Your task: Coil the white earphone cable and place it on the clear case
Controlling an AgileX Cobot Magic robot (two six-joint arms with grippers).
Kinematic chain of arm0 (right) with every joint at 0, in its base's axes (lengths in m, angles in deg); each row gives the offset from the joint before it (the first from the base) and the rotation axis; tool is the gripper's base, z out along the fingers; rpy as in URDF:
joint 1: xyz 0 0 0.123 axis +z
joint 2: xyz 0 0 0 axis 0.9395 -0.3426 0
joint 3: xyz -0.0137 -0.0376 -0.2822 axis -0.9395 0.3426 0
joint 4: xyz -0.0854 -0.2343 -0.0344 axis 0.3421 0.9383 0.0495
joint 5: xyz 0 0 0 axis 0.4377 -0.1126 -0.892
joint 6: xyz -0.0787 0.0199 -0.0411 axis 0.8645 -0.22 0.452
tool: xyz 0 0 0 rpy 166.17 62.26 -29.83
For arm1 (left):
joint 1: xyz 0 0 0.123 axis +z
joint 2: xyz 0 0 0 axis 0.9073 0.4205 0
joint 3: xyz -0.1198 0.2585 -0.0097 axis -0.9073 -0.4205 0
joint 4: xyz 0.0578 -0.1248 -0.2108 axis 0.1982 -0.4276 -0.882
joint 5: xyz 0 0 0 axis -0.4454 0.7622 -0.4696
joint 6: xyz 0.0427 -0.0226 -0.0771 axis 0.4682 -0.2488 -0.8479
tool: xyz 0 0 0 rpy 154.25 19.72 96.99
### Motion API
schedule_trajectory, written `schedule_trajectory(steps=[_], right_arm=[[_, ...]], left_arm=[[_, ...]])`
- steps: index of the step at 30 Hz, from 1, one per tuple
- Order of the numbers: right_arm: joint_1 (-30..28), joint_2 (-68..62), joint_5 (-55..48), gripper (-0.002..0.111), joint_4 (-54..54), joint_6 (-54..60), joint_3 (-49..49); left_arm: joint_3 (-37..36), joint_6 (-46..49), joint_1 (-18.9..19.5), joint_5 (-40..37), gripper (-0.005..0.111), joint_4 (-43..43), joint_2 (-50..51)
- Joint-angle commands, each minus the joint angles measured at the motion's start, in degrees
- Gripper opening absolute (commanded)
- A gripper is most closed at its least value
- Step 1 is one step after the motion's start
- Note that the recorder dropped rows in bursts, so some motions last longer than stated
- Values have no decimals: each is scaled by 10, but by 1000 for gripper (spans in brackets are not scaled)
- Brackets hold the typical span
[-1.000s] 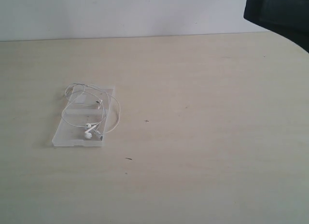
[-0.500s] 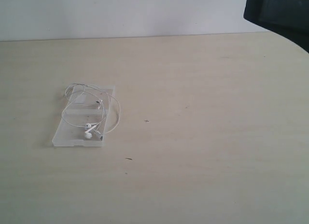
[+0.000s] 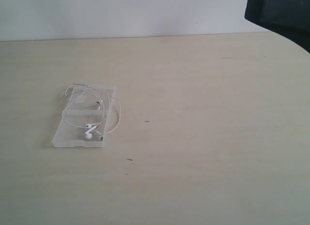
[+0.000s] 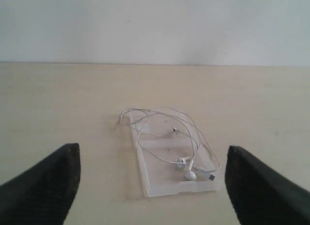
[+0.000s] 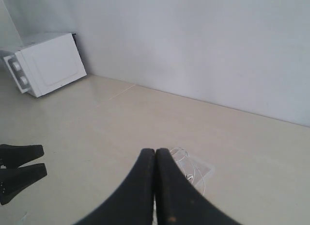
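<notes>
The left end effector (image 4: 152, 147) hangs with its fingers spread wide and nothing between them, aimed across the desk (image 3: 203, 137) at the clear case (image 4: 160, 185). The right end effector (image 5: 155, 151) has its fingers pressed together on nothing and sits well apart from the case; neither arm touches anything.

Beyond them, the white earphone cable (image 4: 190, 175) lies in loose loops on the case, with both earbuds resting side by side near one short end. One loop spills over a long edge onto the desk, and another overhangs the far corner.

The work looks to be at its approach stage: coil still on the case, not yet grasped. The next move calls for the spread end effector to close in on the cable without dragging the light case.
</notes>
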Motion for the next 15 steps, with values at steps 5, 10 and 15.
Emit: schedule_trajectory(steps=[5, 10, 15], right_arm=[[2, 1, 1, 0, 0, 0, 2], [2, 1, 1, 0, 0, 0, 2], [2, 1, 1, 0, 0, 0, 2]], left_arm=[[-2, 86, -4, -52, 78, 1, -3], [-2, 86, -4, -56, 78, 1, -3], [-2, 86, -4, -56, 78, 1, -3]])
